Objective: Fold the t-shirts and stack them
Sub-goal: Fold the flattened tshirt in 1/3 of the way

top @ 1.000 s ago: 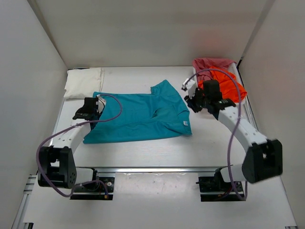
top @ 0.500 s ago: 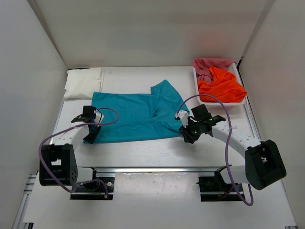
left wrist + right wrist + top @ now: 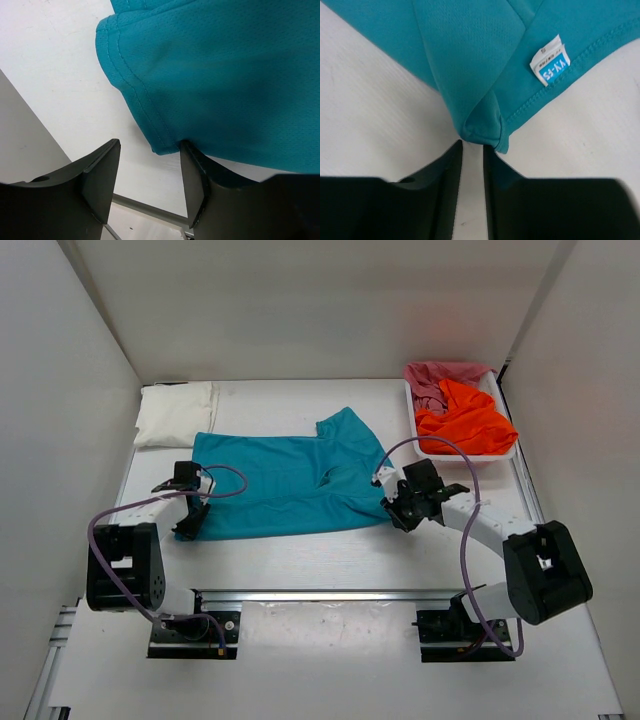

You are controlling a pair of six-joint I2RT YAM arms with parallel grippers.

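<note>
The teal-blue t-shirt (image 3: 290, 485) lies spread flat mid-table. My left gripper (image 3: 190, 523) is open at its near-left corner; in the left wrist view the hemmed corner (image 3: 162, 145) pokes between the fingertips of that gripper (image 3: 150, 145), against the right finger (image 3: 197, 185). My right gripper (image 3: 393, 512) is at the near-right corner. There the jaws of this gripper (image 3: 474, 146) stand a narrow gap apart with bare table between, and the shirt's bunched corner (image 3: 480, 127) touches their tips. A white-and-blue label (image 3: 549, 60) shows on the hem. A folded white t-shirt (image 3: 175, 412) lies far left.
A white basket (image 3: 465, 455) at the back right holds the orange t-shirt (image 3: 465, 420) and the pinkish-red t-shirt (image 3: 440, 375). White walls close in the table (image 3: 320, 560) on three sides. A metal rail (image 3: 330, 595) runs along the near edge.
My right arm swung from over the basket down to the teal shirt's near-right corner and its jaws narrowed. My left gripper slid along the shirt's left edge to the near-left corner.
</note>
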